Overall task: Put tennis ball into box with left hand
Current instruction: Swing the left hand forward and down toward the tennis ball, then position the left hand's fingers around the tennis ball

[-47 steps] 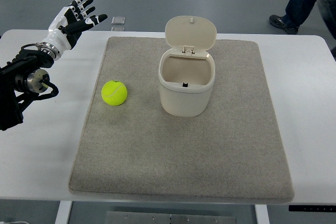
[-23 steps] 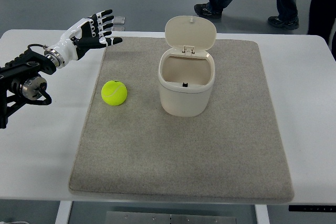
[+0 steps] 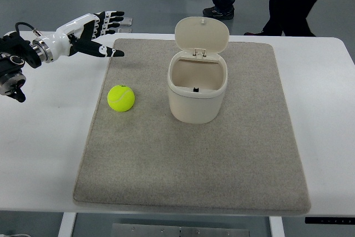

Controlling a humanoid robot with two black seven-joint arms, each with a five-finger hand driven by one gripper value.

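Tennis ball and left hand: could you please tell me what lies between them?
Nothing stands between them. In the top view, only bare grey mat separates the left hand from the ball.

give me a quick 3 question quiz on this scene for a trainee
1. True or false: the tennis ball lies inside the box.
2. What is the state of the box's lid? A) shut B) flipped open C) lying on the mat
3. Fill in: the left robot hand hovers with fingers spread, holding ____.

Key
1. False: it lies on the mat, left of the box.
2. B
3. nothing
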